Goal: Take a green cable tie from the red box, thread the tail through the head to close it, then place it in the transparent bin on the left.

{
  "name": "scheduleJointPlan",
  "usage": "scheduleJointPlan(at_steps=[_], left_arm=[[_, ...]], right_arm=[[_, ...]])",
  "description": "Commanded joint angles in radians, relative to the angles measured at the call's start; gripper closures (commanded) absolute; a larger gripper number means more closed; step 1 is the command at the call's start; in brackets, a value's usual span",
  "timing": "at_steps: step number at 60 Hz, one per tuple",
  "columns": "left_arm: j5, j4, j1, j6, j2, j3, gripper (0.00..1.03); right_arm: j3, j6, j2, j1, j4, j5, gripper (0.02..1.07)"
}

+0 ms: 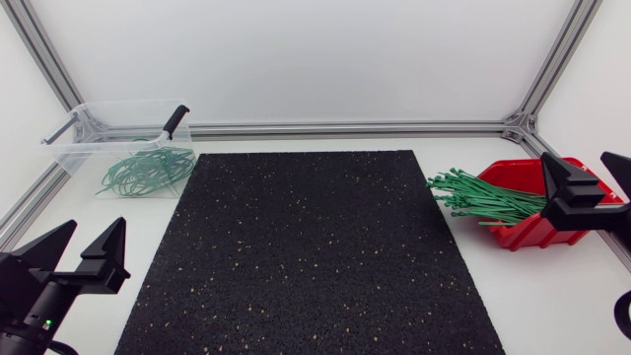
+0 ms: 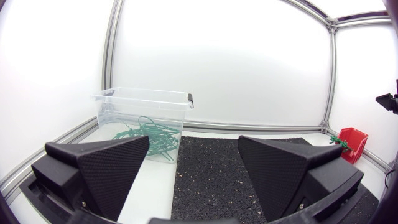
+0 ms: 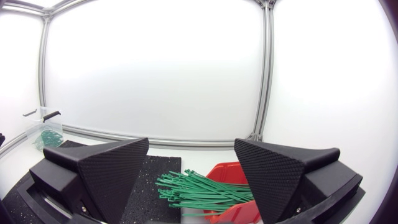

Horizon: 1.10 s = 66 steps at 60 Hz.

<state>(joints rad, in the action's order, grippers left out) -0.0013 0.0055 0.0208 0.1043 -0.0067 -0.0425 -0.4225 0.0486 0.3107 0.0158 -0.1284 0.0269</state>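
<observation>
Left fingers: spread wide with nothing between them, at the near left corner of the desk, just off the left edge of the mat; in the left wrist view they point across the desk toward the bin

Mat: black, flecked with pale specks, lying flat and covering the middle of the desk from the near edge to close by the far rail

Right fingers: held apart and empty, at the right side of the desk over the right part of the red box; in the right wrist view the box and its ties lie ahead of them and lower down

Red box: on the desk to the right of the mat, its open side turned toward the mat

Green cable ties: a loose straight bundle lying in the red box, sticking out over its rim, their ends reaching about to the mat's right edge; none is held

Transparent bin: at the far left corner of the desk, just beyond the mat's far left corner, with a black handle on the rim toward the mat

Looped ties: green, closed into rings, heaped on the bin's floor
</observation>
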Motion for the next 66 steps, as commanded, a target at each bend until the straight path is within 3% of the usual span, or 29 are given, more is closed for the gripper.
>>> scheduleJointPlan(at_steps=[1,14,25,39,47,55,66], left_arm=[[0.006,-0.013,-0.007,-0.012,-0.004,0.041,0.04],[0.006,-0.013,-0.007,-0.012,-0.006,0.041,0.04],[0.006,-0.013,-0.007,-0.012,-0.006,0.041,0.04],[0.006,-0.013,-0.007,-0.012,-0.006,0.041,0.04],[0.006,-0.013,-0.005,-0.012,-0.006,0.041,0.04],[0.006,-0.013,-0.004,-0.012,-0.006,0.041,0.04],[0.006,-0.015,-0.004,-0.012,-0.006,0.041,0.04]], right_arm=[[-0.102,-0.015,0.107,0.010,-0.051,0.008,0.07],[-0.391,0.096,0.438,0.062,-0.315,0.005,0.07],[-0.536,0.197,0.653,0.092,-0.499,0.004,0.07],[-0.662,0.416,0.881,0.162,-0.662,-0.021,0.07],[-0.651,0.557,0.924,0.162,-0.666,-0.035,0.10],[-0.693,0.711,1.007,0.196,-0.723,-0.125,0.15],[-0.766,0.942,1.091,0.199,-0.860,-0.114,0.15]])
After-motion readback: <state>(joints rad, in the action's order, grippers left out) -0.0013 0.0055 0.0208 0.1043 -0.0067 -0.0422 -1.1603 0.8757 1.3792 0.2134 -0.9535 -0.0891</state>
